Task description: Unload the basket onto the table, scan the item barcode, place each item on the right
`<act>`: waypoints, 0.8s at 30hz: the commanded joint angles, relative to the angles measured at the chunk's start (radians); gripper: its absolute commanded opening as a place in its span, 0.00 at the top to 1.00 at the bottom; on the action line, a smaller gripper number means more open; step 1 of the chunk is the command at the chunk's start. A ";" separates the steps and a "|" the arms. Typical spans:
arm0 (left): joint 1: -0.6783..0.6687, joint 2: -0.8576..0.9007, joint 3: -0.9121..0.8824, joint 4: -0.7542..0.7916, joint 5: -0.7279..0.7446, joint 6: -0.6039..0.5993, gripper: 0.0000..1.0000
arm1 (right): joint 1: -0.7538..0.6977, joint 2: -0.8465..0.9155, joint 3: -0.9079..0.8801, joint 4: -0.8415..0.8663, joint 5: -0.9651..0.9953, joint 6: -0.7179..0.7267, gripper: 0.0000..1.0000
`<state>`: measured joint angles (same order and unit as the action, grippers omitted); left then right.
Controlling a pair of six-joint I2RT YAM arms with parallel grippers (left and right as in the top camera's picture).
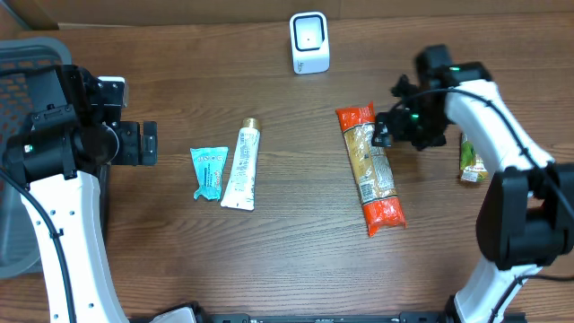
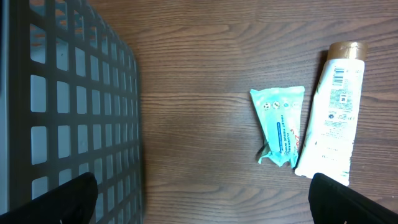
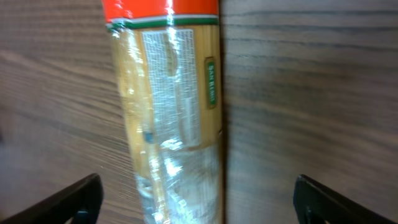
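My right gripper (image 3: pixel 199 208) is holding its jaws spread wide. One dark finger (image 3: pixel 74 199) is showing in the lower left corner of the wrist view and the other in the lower right, and neither is touching anything. Between them the pasta pack (image 3: pixel 168 112) is lying lengthwise on the wood, left of centre in the frame. It is a clear sleeve with a red-orange end at the top of the frame and a pale printed label running down it; the print is too blurred for me to make out a barcode. Seen from overhead, this gripper is hovering over the upper right edge of the pack, which is stretching down the right-centre of the table (image 1: pixel 296 260). The white scanner (image 1: pixel 309 42) is standing at the top centre, well apart from the pack. A small green packet (image 1: pixel 470 160) is lying near the right edge, beside my right arm. My left gripper (image 2: pixel 208 208) is also gaping fully and gripping nothing, hanging at the left of the overhead frame. Ahead of it a teal pouch (image 2: pixel 281 124) is lying just beside a white tube (image 2: pixel 333 112) with a gold cap. A grey mesh basket (image 2: pixel 68 106) is filling the left side of that wrist view.
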<state>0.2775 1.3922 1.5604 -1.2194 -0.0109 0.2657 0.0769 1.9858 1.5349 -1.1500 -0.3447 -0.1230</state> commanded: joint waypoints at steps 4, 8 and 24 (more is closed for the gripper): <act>0.003 -0.006 0.005 0.000 0.008 0.015 0.00 | -0.044 0.134 -0.039 0.046 -0.258 -0.224 0.06; 0.004 -0.006 0.005 0.000 0.008 0.015 0.00 | -0.024 0.185 -0.039 0.122 -0.268 -0.194 0.02; 0.004 -0.006 0.005 0.000 0.008 0.015 0.01 | 0.042 0.287 -0.039 0.202 -0.214 -0.060 0.27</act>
<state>0.2775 1.3922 1.5604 -1.2194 -0.0109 0.2657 0.0811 2.1849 1.5158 -0.9539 -0.6727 -0.2337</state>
